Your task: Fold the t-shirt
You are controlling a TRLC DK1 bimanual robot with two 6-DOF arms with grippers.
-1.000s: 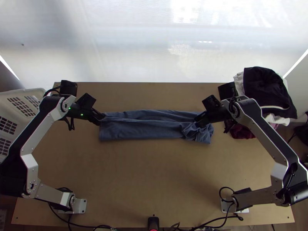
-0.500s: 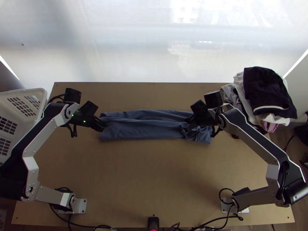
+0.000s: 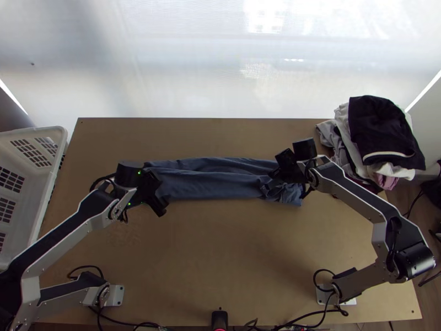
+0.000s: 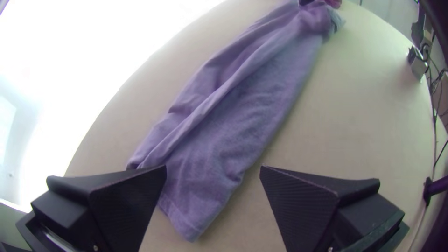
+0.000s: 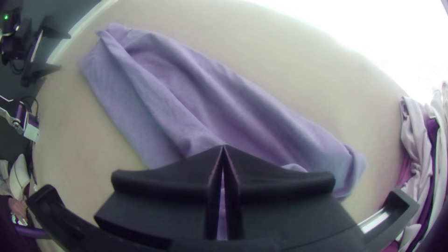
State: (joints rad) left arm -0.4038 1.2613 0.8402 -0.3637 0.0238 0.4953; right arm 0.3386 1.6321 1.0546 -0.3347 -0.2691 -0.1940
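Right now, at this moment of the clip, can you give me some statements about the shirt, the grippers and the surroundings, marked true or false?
1. The t-shirt lies on the table as a long, narrow strip. True.
2. Both grippers stand wide open. False: the left gripper is open, but the right gripper has its fingers together at the tips.
3. The right gripper is at the strip's bunched end. True.
4. Other clothes lie left of the strip. False: the clothes pile is to its right.
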